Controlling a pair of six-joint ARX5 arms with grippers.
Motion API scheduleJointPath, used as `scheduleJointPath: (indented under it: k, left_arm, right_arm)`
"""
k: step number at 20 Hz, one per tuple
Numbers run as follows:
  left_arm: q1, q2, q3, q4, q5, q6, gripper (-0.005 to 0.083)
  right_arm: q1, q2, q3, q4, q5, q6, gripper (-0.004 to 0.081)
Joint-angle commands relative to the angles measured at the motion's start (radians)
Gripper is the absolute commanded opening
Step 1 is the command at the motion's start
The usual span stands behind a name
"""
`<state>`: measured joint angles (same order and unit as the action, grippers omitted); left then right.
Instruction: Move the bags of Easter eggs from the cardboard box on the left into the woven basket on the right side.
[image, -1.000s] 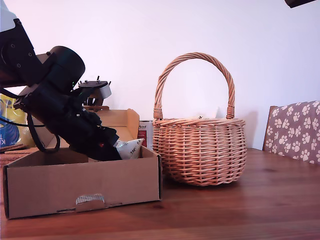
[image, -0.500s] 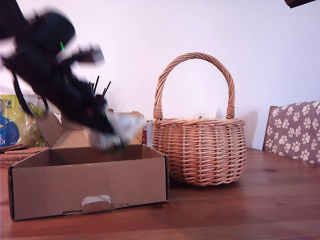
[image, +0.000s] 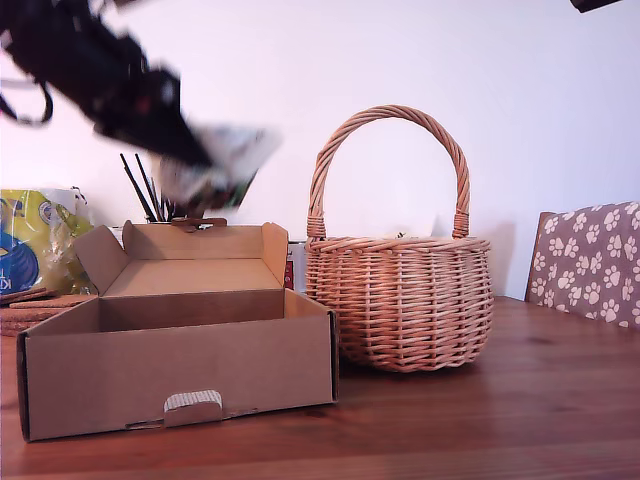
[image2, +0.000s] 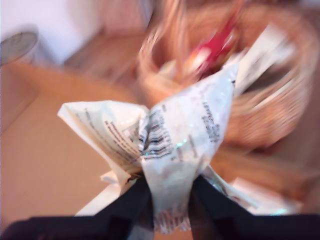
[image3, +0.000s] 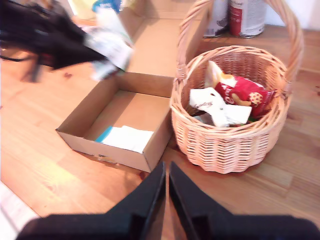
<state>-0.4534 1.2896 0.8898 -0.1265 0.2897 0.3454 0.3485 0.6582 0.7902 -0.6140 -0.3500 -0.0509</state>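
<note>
Several packets fill woven basket; cardboard box holds one.

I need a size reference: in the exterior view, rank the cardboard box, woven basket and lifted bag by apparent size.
1. Cardboard box, widest, though nearest the camera.
2. Woven basket, taller with its handle, so the top two are close.
3. Bag of Easter eggs in my first hand, clearly smallest, motion-blurred.

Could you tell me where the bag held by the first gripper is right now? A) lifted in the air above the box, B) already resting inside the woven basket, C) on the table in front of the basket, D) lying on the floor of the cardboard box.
A: my first gripper pinches the bag, which hangs above the cardboard box, short of the woven basket.
</note>
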Motion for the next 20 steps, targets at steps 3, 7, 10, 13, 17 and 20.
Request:
scheduleJointPath:
  k: [3, 7, 10, 13, 17, 20]
  left_arm:
    - [-0.104, 0.006, -0.007, 0.016, 0.108, -0.056, 0.0092]
    - [-0.237, 0.019, -0.007, 0.172, 0.106, -0.111, 0.0092]
    - [-0.29, 0.082, -0.007, 0.351, 0.064, -0.149, 0.0095]
    - [-0.319, 0.175, -0.004, 0.539, -0.005, -0.167, 0.0095]
    - [-0.327, 0.344, 0.069, 0.678, -0.077, -0.163, 0.0095]
    - [-0.325, 0.467, 0.169, 0.674, -0.192, -0.145, 0.0095]
  right_arm:
    - [0.003, -0.015, -0.014, 0.009, 0.003, -0.002, -0.0012]
    - [0.003, -0.059, -0.014, -0.006, 0.002, 0.002, -0.0012]
    - [0.003, -0.1, -0.014, -0.021, 0.011, 0.018, -0.0012]
    - [0.003, -0.133, -0.014, -0.031, 0.018, 0.025, -0.0012]
    - [0.003, -0.145, -0.014, -0.035, 0.018, 0.028, -0.0012]
    - [0.003, -0.145, -0.014, -0.036, 0.017, 0.028, -0.0012]
